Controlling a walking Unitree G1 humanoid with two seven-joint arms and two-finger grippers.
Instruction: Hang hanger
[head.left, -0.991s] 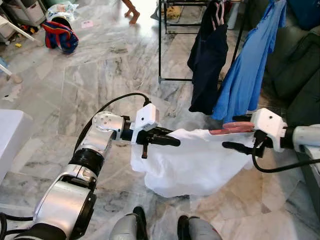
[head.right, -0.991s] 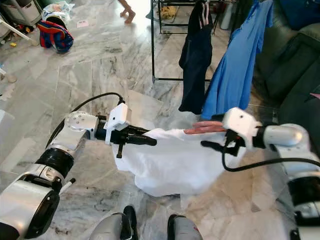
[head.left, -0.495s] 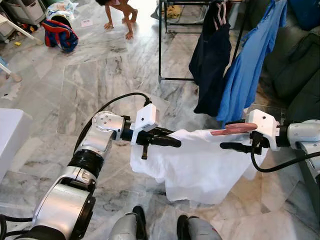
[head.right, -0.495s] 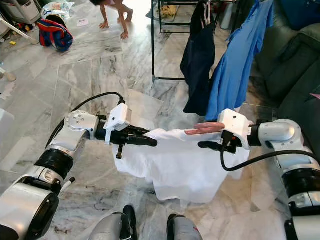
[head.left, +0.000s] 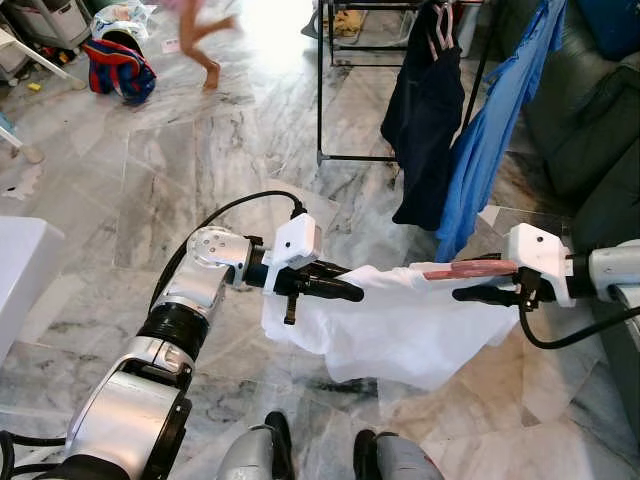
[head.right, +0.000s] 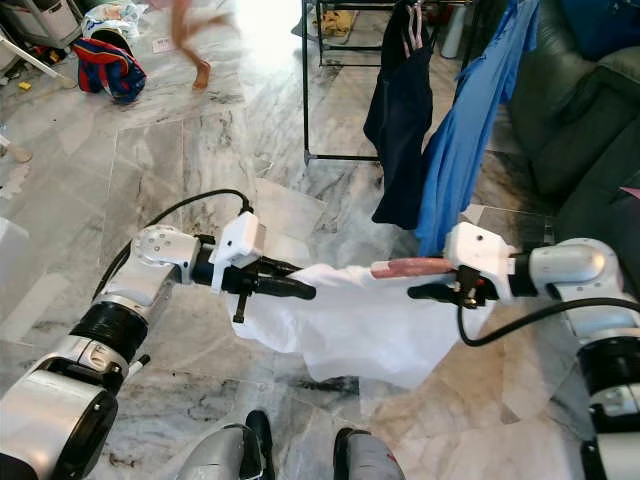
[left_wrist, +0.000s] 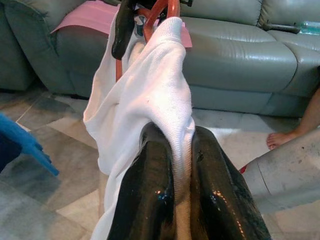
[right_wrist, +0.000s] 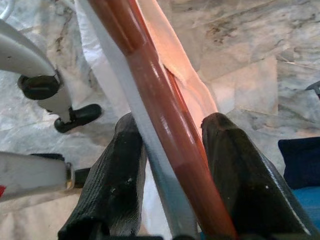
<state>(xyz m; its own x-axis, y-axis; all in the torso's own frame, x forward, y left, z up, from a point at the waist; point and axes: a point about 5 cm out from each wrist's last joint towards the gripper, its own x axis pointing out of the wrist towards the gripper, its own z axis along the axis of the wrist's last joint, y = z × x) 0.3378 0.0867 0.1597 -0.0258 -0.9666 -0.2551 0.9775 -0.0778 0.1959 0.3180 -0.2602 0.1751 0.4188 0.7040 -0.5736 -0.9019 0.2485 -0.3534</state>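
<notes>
White shirt stretched between the two grippers, above open marble floor.
The left gripper pinches one shirt edge; the right gripper is closed on the red-brown hanger inside the shirt, clothes rack standing beyond it.

Bright daylight from top, glare blowing out the grey marble floor. Running person's legs motion-blurred; wrist views sharp, fingers close-up soft.
</notes>
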